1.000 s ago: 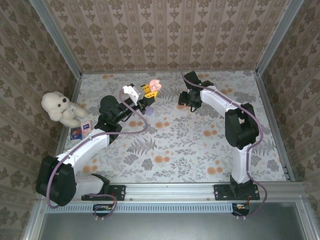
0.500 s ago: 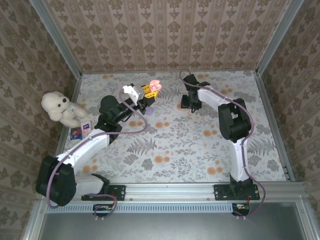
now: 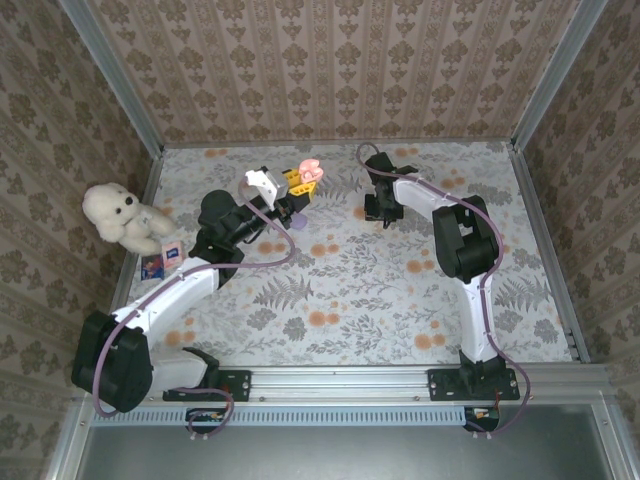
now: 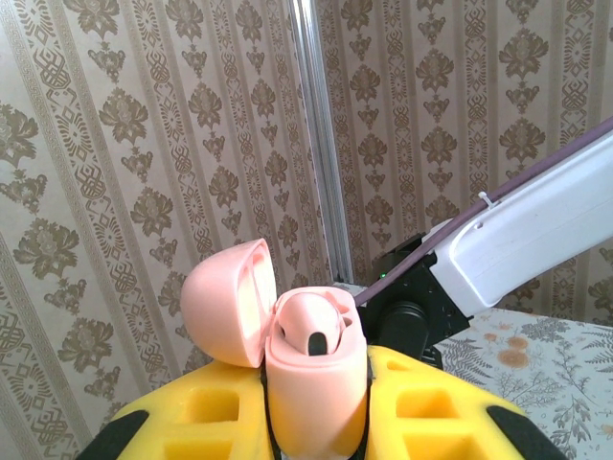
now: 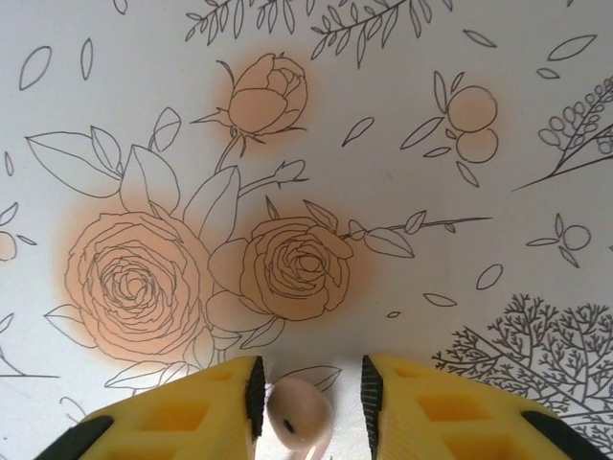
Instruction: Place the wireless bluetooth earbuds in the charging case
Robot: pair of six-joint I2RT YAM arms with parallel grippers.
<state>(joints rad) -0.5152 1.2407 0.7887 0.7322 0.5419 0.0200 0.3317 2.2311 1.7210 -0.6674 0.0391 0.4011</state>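
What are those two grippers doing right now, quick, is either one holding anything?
Left gripper: closed, holding the pink case, whose lid is open.
Right gripper: open, one finger on each side of a pink earbud, not pinching it.

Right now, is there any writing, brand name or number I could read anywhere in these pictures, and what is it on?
No text is readable.
On the small cards beside the plush dog: blue and red print, too small to read.
On the charging case: no lettering seen.
On the earbud: plain, no marks.
On the table cover: drawn flowers, no words.
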